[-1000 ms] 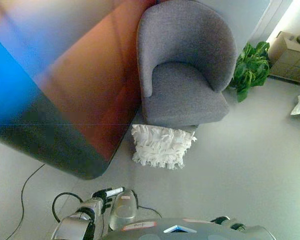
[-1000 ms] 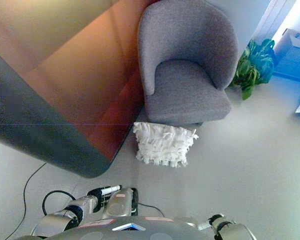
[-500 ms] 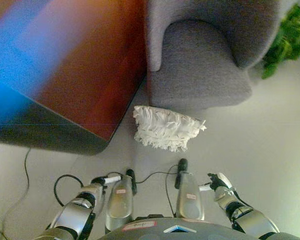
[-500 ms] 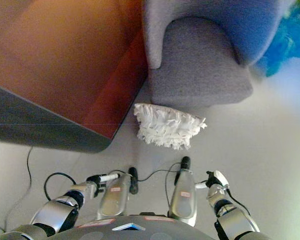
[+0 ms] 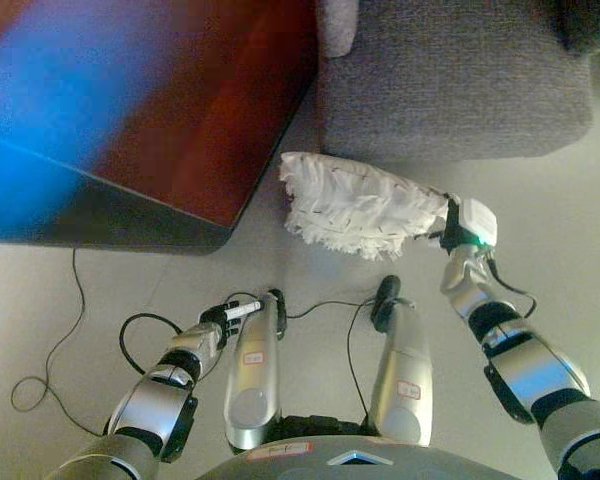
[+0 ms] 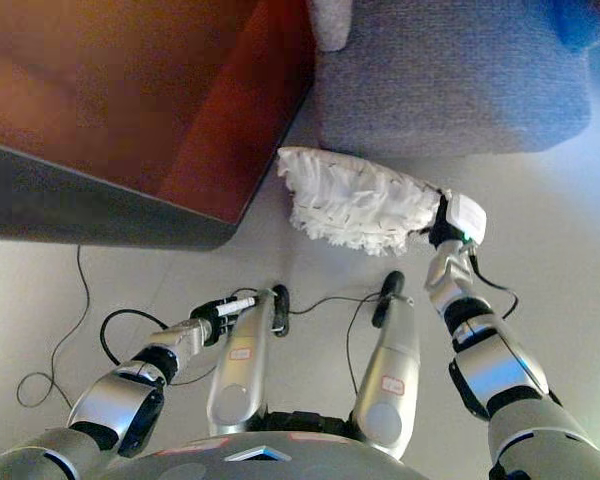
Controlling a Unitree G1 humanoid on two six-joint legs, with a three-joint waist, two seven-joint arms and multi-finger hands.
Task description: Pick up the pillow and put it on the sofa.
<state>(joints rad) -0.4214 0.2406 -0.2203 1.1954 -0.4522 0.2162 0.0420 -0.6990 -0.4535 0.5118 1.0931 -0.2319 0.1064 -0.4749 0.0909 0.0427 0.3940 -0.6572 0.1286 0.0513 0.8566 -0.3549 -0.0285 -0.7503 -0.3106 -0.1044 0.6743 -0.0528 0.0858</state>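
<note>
The pillow (image 5: 360, 205) lies on the floor (image 5: 540, 230) in the upper middle of the frame, just below the front edge of the grey sofa (image 5: 450, 80) and to the right of a dark red-brown cabinet (image 5: 180, 110) that fills the upper left. It is white and shaggy, covered in loose tufts. It looks light and soft, so it should squash and sag when lifted. The tufts alone may slip or pull, so a hold that takes in the stuffed body at an end or along an edge seems safer than a pinch on the fringe.

The right hand (image 5: 448, 228) is at the pillow's right end, in the right middle of the frame, touching or nearly touching the tufts. Its fingers are hidden behind the wrist and the fringe, so I cannot tell whether they are spread, curled, or already grasping the pillow.

The left hand (image 5: 225, 316) hangs low in the lower left, well apart from the pillow, above the floor. Its fingers are loosely extended and hold nothing.
</note>
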